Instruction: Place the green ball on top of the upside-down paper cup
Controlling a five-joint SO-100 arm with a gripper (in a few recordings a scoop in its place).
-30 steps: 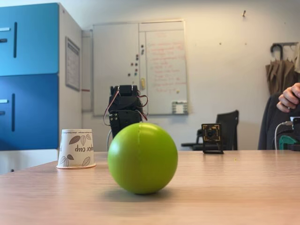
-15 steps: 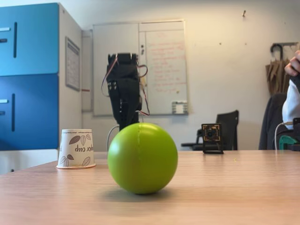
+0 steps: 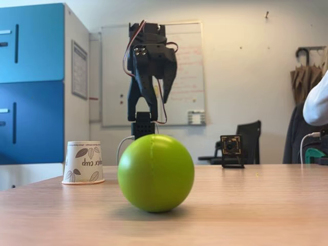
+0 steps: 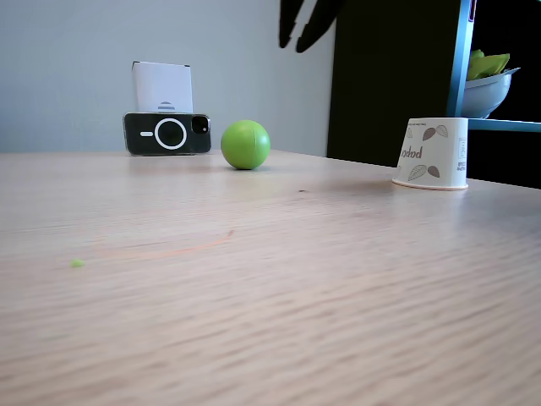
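The green ball [image 3: 156, 173] rests on the wooden table, close to the camera in one fixed view and small and far off [image 4: 246, 144] in the other. The upside-down paper cup [image 3: 83, 162], white with brown leaf prints, stands rim down to the ball's left, and at the right [image 4: 431, 153] in the other fixed view. My black gripper [image 3: 156, 97] hangs high above the table behind the ball, fingers pointing down and nearly closed with nothing between them. Its two dark fingertips reach in at the top edge [image 4: 296, 41], well above the ball.
A small camera on a stand [image 3: 231, 150] sits on the far right of the table. A black phone [image 4: 167, 133] leans against a white box just left of the ball. A blue cabinet [image 3: 32, 82] stands behind the cup. A person's sleeve [image 3: 318, 105] shows at the right edge.
The arm has risen from a folded, low pose behind the ball to a high one, and the jaws now stand barely apart. Ball and cup have not moved.
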